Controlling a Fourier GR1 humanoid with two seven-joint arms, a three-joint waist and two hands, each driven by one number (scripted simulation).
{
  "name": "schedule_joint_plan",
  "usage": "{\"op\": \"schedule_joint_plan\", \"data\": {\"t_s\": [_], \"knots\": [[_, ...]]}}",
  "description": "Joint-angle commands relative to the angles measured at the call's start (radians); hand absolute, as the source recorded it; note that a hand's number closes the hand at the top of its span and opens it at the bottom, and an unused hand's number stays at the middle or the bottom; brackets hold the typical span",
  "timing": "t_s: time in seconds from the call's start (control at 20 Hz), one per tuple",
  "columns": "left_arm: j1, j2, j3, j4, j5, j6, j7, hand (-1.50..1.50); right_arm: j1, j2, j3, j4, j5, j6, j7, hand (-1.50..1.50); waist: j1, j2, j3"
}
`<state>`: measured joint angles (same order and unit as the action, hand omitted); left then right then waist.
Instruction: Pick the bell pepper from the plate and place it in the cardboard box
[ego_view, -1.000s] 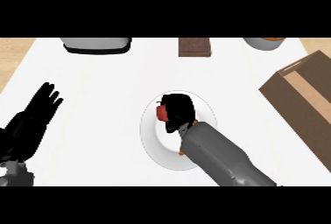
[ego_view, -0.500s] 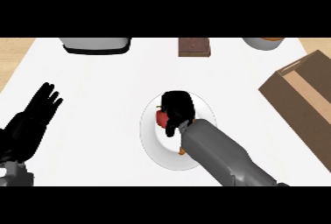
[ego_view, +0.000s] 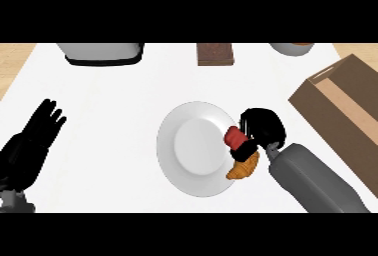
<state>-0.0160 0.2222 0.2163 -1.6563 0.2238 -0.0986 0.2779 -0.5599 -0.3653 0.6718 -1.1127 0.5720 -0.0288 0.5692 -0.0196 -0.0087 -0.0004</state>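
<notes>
Since half a second ago our black right hand (ego_view: 260, 128) has shifted from the plate's centre to its right rim, carrying the small red bell pepper (ego_view: 236, 138) along with it.

In the head view, we look steeply down on a white counter top (ego_view: 111, 90) with a strip of light wood showing at the upper left corner. The round white plate (ego_view: 193, 150) lies mid-counter. The pepper sits at the plate's right edge, gripped under the curled fingers of our right hand. Only a small red patch shows, so we cannot tell which way it points or how its long axis runs. An orange-brown croissant-shaped pastry (ego_view: 244, 167) lies on the plate's lower right rim, just below the pepper.

The open brown cardboard box (ego_view: 343, 107) stands at the right, cut off by the frame edge, apart from the hand. Our black left hand (ego_view: 33, 142) rests at the left edge, fingers straight and holding nothing.

Along the far edge, a grey and black appliance (ego_view: 100, 52), a dark brown block (ego_view: 215, 53) and a pale bowl (ego_view: 294, 48) are each cut off at the top.
</notes>
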Motion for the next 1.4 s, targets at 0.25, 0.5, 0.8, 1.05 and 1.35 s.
{"op": "schedule_joint_plan", "data": {"t_s": [0.25,0.5,0.8,1.05,1.35], "knots": [[0.042,0.001,0.015,0.008,0.005,-0.03,-0.032,0.0,0.154,-0.215,-0.062,-0.545,0.077,0.056,0.148,1.5,0.001,0.0,-0.001],[-0.01,0.013,0.022,-0.009,0.008,0.002,0.03,0.0,0.097,-0.257,-0.151,-0.801,0.115,0.111,0.316,1.5,-0.004,-0.003,-0.001],[0.009,-0.032,-0.026,-0.056,-0.024,0.025,0.031,0.0,0.058,-0.332,-0.334,-0.95,0.132,0.198,0.48,1.5,0.005,0.001,0.0],[0.045,-0.006,0.004,-0.031,0.014,-0.044,-0.009,0.0,0.112,-0.38,-0.496,-0.983,0.1,0.252,0.477,1.5,0.013,0.005,0.0],[0.032,-0.041,-0.03,-0.032,-0.039,-0.004,-0.011,0.0,0.124,-0.399,-0.64,-0.803,0.094,0.243,0.311,1.5,0.023,0.009,0.0]]}}
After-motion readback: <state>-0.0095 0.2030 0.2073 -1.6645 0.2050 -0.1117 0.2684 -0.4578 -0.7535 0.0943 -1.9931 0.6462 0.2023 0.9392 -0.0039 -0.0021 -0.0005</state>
